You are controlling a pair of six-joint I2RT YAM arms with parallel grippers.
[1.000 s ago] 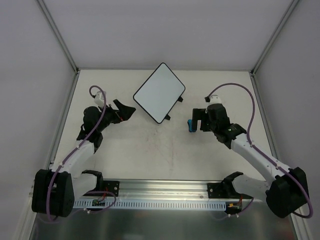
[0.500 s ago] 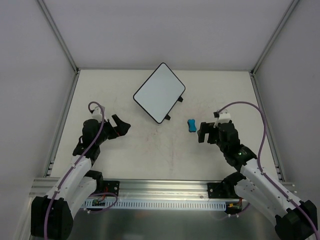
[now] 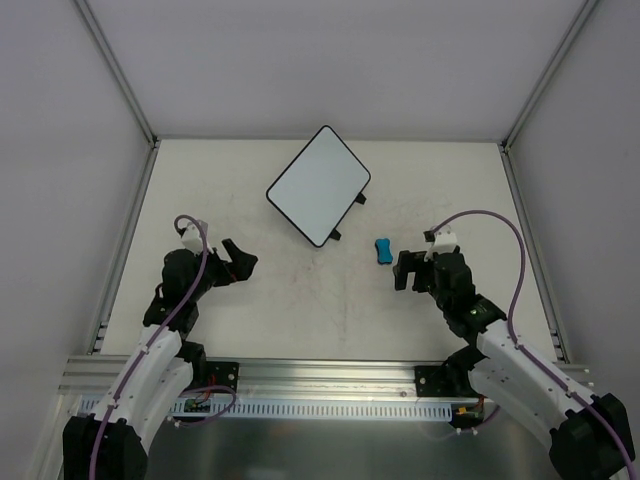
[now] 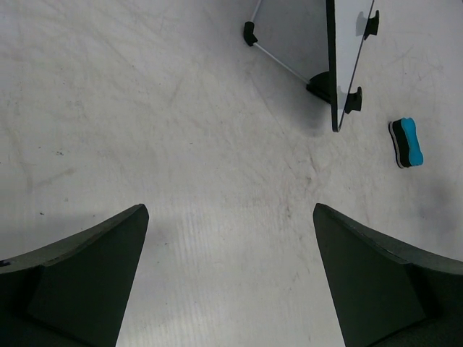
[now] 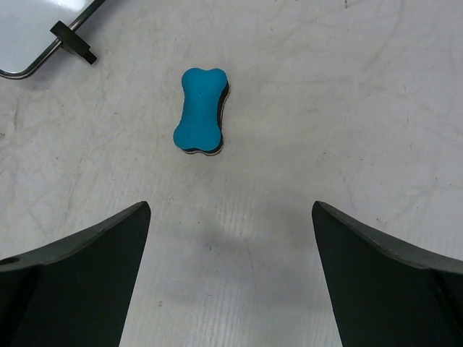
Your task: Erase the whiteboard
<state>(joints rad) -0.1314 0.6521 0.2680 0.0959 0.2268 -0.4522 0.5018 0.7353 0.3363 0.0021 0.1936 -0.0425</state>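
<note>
Your whiteboard [image 3: 319,185] sits at the far middle of the table [image 3: 300,310], turned at a slant. From above its face looks all white, and I can see no marks on it. So I think the wiping is done, though tiny marks could be too small to see.

The blue eraser [image 3: 382,250] lies flat on the table, near the board's lower right edge and not touching it. Nothing is holding it.

Your right gripper [image 3: 404,270] is just beside the eraser. Its fingers are spread wide with nothing between them. Your left gripper [image 3: 243,258] is off to the left, well apart from the board. Its fingers are spread wide and bare too.

If the board really is clean, I think there is nothing left to wipe.

I see no boxes, bowls or bins here, so nothing is inside anything.
</note>
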